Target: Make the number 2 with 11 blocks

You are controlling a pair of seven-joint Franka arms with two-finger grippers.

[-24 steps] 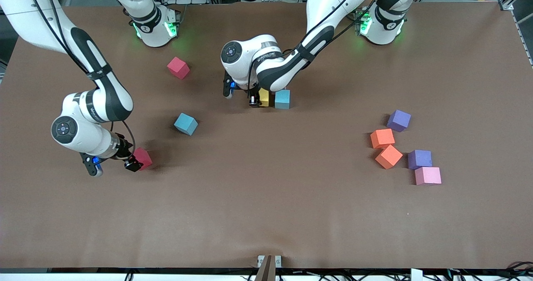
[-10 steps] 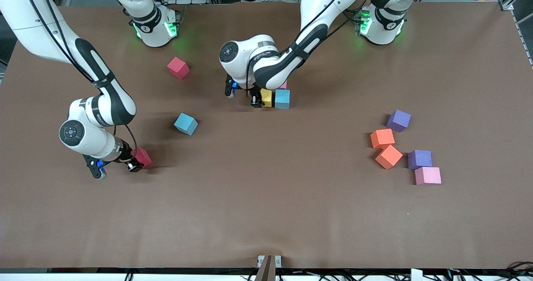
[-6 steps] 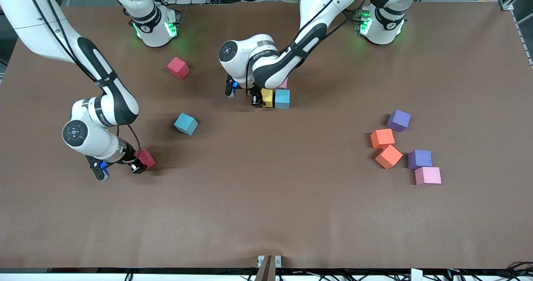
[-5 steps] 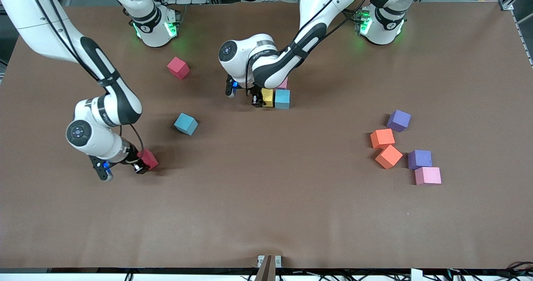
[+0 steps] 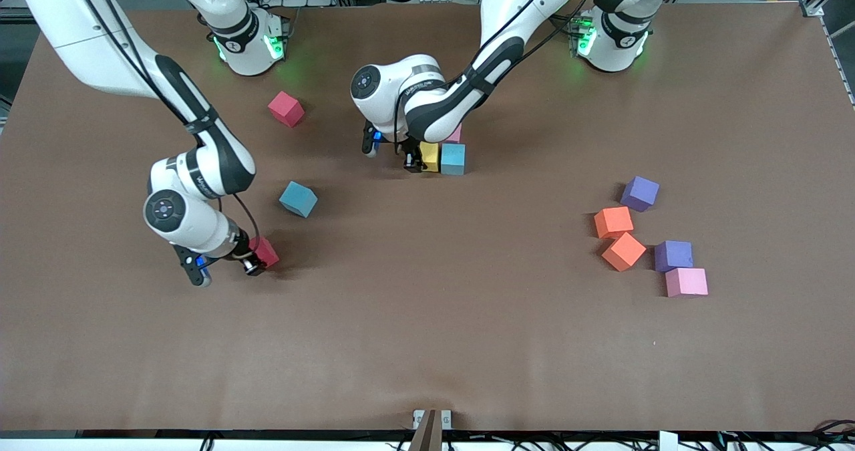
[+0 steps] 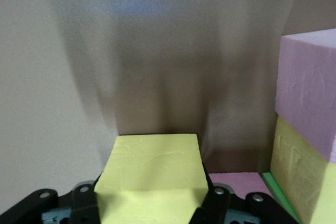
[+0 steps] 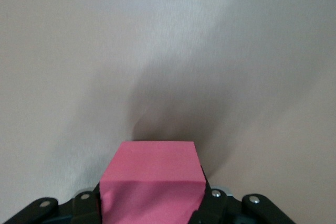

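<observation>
Low over the bench [image 5: 427,344] toward the right arm's end, the right tool [image 5: 257,264] hangs from a steeply bent arm — clamped on a red block [image 5: 266,252], which the right wrist view shows pink-red [image 7: 152,187] between the fingers. A blue block [image 5: 298,199] lies farther off. Toward the left arm's end lie two orange, two purple and one pink block [image 5: 687,282]. Farther still, mid-bench, the left tool [image 5: 414,160] grips a yellow block [image 6: 152,182] beside another yellow block [image 5: 429,156], blue block [image 5: 453,159] and pink. Brown matte surface; cables along the edge.

Matte, foam-like blocks [image 5: 298,199] (faintly textured faces) on a smooth, dull brown table [image 5: 427,344].
</observation>
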